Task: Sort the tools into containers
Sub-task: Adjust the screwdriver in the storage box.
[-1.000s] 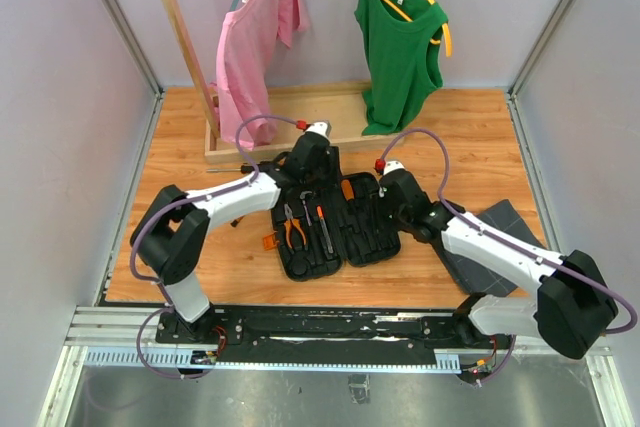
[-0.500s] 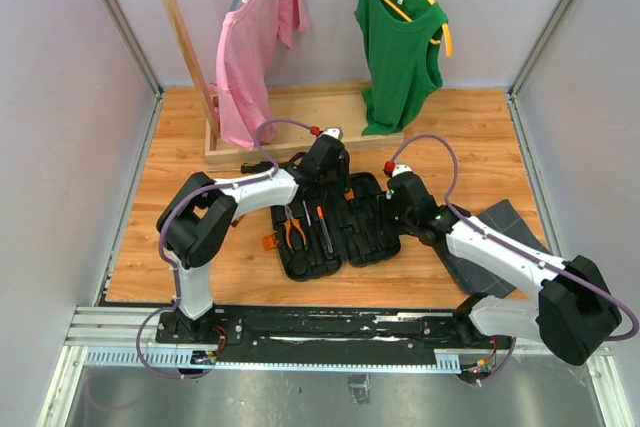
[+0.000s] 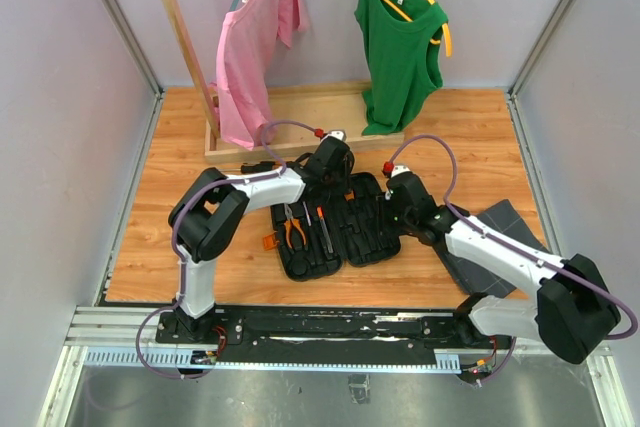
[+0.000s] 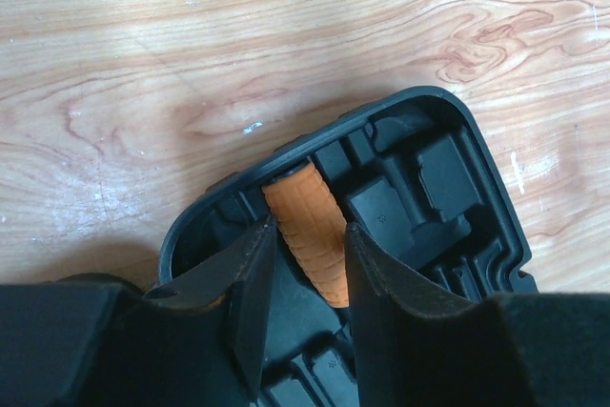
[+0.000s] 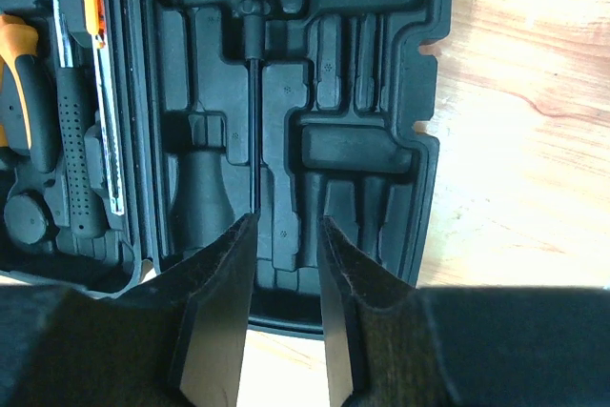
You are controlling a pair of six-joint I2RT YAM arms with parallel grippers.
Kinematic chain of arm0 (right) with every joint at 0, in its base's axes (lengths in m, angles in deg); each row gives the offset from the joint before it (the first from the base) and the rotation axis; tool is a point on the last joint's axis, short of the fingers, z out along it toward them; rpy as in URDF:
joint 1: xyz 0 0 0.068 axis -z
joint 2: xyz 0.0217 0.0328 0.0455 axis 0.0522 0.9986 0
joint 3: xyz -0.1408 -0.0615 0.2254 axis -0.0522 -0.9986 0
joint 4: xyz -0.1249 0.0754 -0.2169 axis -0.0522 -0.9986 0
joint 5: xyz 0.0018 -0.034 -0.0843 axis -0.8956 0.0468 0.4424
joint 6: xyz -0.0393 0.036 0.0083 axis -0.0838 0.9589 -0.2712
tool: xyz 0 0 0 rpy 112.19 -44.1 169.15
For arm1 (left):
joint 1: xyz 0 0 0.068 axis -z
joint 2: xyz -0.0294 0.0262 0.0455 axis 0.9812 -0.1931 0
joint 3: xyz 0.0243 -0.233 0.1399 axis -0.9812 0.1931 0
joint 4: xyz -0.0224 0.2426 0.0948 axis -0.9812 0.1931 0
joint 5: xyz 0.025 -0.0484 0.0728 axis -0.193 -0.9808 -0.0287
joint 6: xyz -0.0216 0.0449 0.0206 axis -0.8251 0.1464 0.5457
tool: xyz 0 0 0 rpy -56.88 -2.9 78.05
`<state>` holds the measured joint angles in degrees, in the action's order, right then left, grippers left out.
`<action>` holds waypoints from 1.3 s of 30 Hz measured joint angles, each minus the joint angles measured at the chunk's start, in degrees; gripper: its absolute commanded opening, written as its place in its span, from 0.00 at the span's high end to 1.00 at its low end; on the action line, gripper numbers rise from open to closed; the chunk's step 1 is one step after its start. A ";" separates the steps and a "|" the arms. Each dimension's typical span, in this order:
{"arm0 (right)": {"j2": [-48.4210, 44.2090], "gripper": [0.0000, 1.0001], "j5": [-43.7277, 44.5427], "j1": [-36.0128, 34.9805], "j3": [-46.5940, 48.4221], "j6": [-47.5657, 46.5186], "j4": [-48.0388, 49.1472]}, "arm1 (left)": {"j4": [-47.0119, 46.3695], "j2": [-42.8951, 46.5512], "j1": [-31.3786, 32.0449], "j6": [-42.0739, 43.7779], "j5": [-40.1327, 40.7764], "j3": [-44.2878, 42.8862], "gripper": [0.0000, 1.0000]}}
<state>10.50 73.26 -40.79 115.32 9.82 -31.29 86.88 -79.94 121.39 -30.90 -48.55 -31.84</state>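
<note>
Lying in the tool case (image 4: 491,199) corner, orange handle (image 4: 303,205) between the fingers of left claw (image 4: 309,235) (right claw (image 5: 287,226) ajar, empty)

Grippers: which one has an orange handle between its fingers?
The left gripper: its fingers flank a ribbed orange handle; the right gripper frames only the black case.

Left arm (image 3: 250,187) and right arm (image 3: 492,250) reach forward, jaws narrowly apart.

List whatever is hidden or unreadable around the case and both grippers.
Left wrist: orange handle, lower end hidden behind the left gripper; clamped or merely straddled, unclear.
Right wrist: screwdriver, tip behind the right gripper finger, handle cut by the top edge.
Top external: tool case, far end under both wrists.
</note>
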 measured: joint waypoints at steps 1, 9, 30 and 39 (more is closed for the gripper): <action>0.09 0.68 -0.24 0.00 0.00 0.00 -0.02 | 0.00 -0.07 0.00 0.00 0.09 0.00 0.62; 0.92 0.74 -1.99 0.00 0.55 -0.28 -0.52 | -0.11 -0.44 0.11 -0.20 1.03 -0.24 0.66; 11.37 0.87 -7.96 -0.33 4.94 -0.70 -0.02 | -1.33 -0.90 0.37 -1.27 2.54 -0.26 0.72; 12.92 0.94 -8.17 -0.33 5.01 -0.72 -0.04 | -1.73 -0.98 0.37 -1.27 2.56 -0.26 0.72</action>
<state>23.42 65.09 -41.12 120.33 9.09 -31.33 85.15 -80.92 121.76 -32.17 -45.99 -32.10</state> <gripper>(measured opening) 0.087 0.289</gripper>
